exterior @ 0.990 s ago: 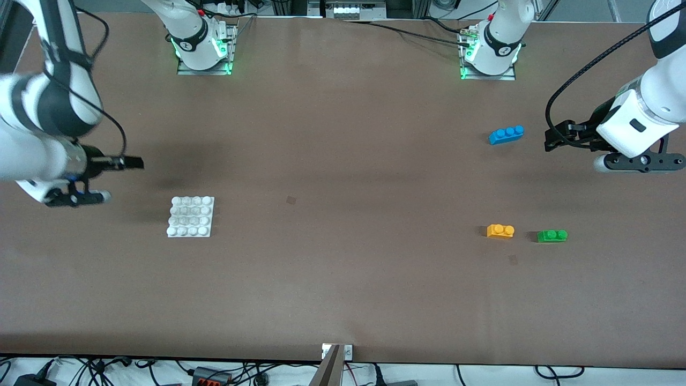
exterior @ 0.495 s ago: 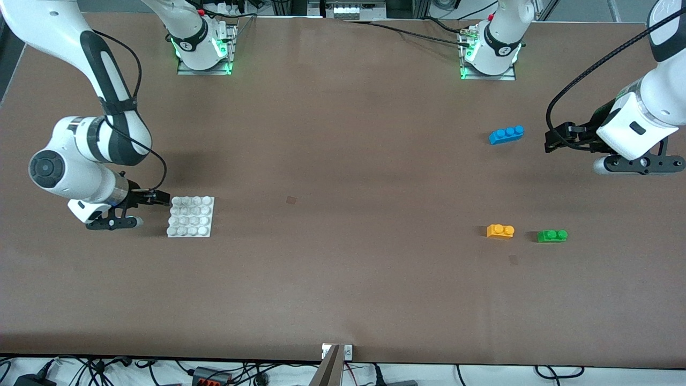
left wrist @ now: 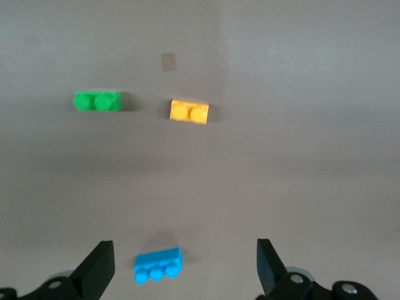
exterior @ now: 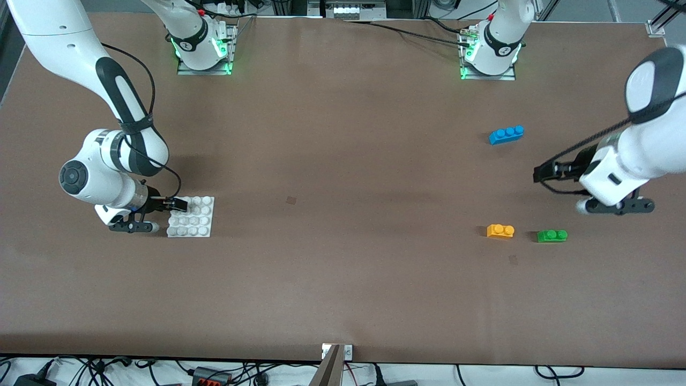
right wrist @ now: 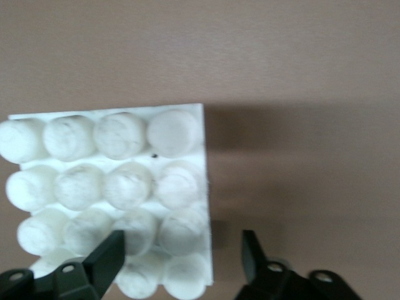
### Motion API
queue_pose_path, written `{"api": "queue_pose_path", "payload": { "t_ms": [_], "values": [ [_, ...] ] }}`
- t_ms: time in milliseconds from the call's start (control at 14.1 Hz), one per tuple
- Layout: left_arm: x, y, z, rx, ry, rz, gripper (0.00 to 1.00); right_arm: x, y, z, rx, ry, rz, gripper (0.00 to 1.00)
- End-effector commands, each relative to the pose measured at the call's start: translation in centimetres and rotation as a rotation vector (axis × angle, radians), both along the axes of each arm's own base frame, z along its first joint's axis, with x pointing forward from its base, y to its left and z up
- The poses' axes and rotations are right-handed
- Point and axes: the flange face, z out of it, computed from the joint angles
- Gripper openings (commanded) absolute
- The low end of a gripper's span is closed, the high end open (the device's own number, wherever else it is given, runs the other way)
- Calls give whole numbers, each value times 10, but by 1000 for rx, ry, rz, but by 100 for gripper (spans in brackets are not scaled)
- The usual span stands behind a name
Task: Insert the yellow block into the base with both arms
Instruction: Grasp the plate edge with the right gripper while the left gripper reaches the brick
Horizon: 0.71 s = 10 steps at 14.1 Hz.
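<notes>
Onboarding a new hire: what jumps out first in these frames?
The right gripper sits at the edge of the white base, fingers astride its rim, not clamped. Toward the left arm's end, the yellow block lies beside a green brick; the open left gripper hovers above the table.

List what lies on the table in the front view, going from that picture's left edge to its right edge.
Base → yellow block → blue brick → green brick.
</notes>
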Motion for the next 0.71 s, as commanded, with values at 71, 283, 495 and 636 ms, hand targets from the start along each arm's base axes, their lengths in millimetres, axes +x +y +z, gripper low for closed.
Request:
{"api": "queue_pose_path", "payload": {
  "t_ms": [71,283,495,636],
  "values": [
    [36,-10,-73,-46,-29,-15,100,1,5,-6,11,-18,-15,57],
    [55,-4,-134,-23,-60,-20,100,2,16,-6,39,-19,-23,58],
    [63,-2,-171,22,-82,-54,100,5,18,-6,42,-28,-23,68],
    [65,-2,-190,62,-91,-92,100,5,19,-7,43,-27,-18,72]
  ]
}}
